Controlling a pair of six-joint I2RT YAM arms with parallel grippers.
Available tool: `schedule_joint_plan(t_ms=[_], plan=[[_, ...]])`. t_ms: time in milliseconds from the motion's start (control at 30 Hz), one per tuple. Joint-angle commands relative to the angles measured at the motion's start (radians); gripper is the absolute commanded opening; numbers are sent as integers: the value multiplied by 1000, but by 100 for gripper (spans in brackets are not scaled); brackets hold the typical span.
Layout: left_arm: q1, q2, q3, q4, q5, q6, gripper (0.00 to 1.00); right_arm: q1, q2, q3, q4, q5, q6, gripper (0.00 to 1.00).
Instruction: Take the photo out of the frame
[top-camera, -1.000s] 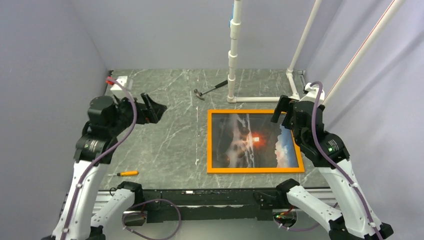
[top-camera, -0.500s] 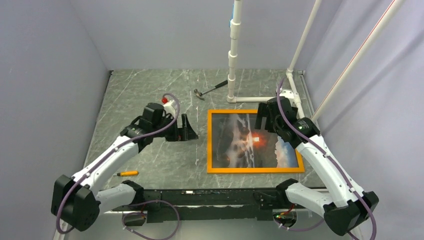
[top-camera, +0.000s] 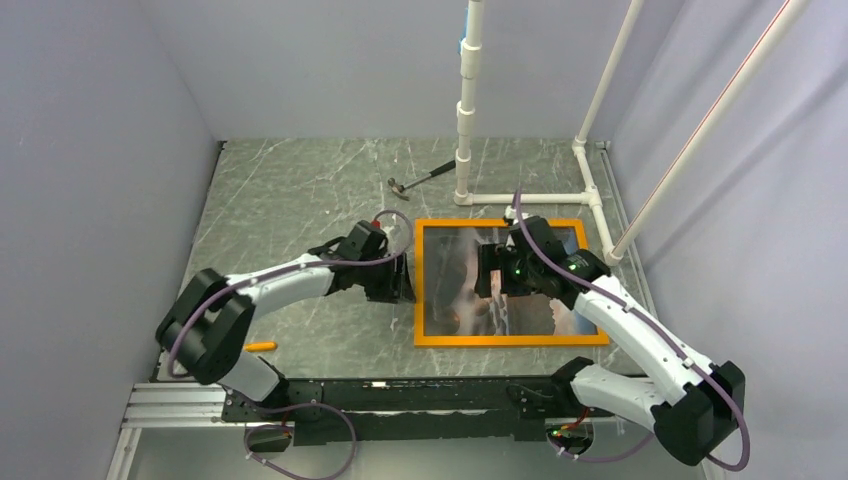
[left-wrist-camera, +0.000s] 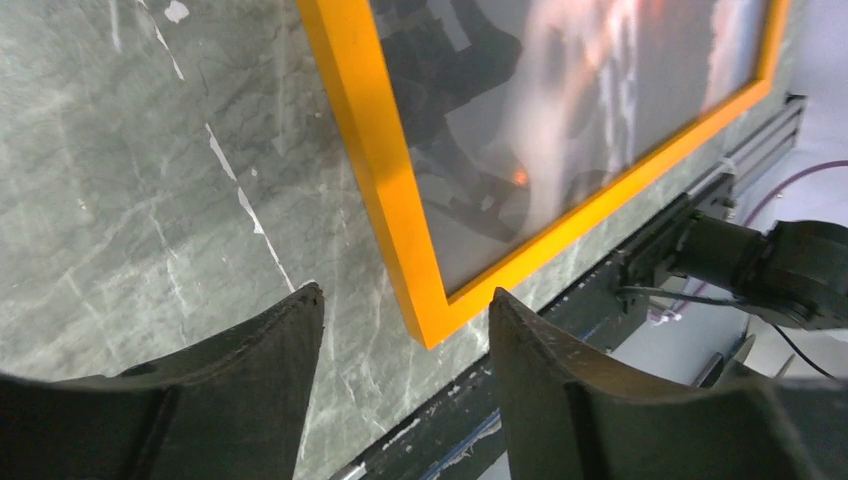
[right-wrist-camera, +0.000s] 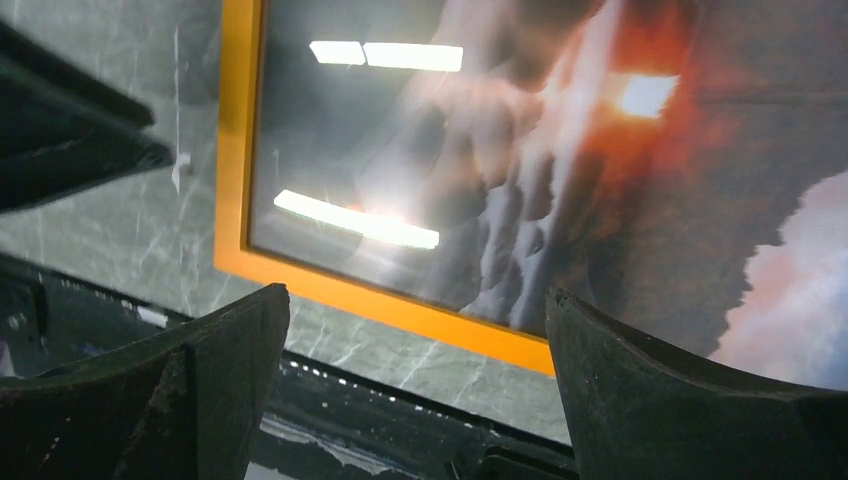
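The orange frame (top-camera: 500, 340) lies flat on the marble table, right of centre, with the photo (top-camera: 460, 290) of dark rocks, white water and sun glow inside it under glare. My left gripper (top-camera: 400, 282) is open and empty just left of the frame's left edge; in the left wrist view the frame's left bar (left-wrist-camera: 385, 180) and the photo (left-wrist-camera: 560, 110) show beyond the fingers. My right gripper (top-camera: 495, 275) is open and empty, hovering over the middle of the photo (right-wrist-camera: 560, 180), with the frame's near bar (right-wrist-camera: 400, 310) below it.
A small hammer (top-camera: 420, 178) lies at the back. A white pipe stand (top-camera: 465, 130) rises behind the frame, its base pipe (top-camera: 590, 195) along the frame's far right. An orange-handled screwdriver (top-camera: 260, 346) lies near the front left edge.
Both arms have swung inward and down from raised positions. My left gripper has reached the frame's left edge. My right gripper has moved from the frame's far right corner to above the photo's middle.
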Motion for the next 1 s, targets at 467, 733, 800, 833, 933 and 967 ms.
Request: schedule_joint_plan(t_ms=[467, 733, 800, 833, 933, 967], plan=[[-155, 238, 202, -28, -253, -102, 46, 327, 114, -45, 92, 159, 101, 94], [-169, 253, 211, -53, -304, -109, 41, 413, 163, -28, 109, 221, 108, 90], [-171, 259, 213, -55, -303, -107, 40, 430, 180, -27, 117, 227, 110, 90], [-171, 261, 210, -52, -302, -109, 40, 440, 187, -27, 121, 232, 113, 89], [-172, 264, 197, -38, -297, -114, 37, 480, 211, -26, 130, 259, 111, 90], [-172, 266, 196, -40, -300, -115, 33, 496, 219, -24, 130, 271, 110, 90]])
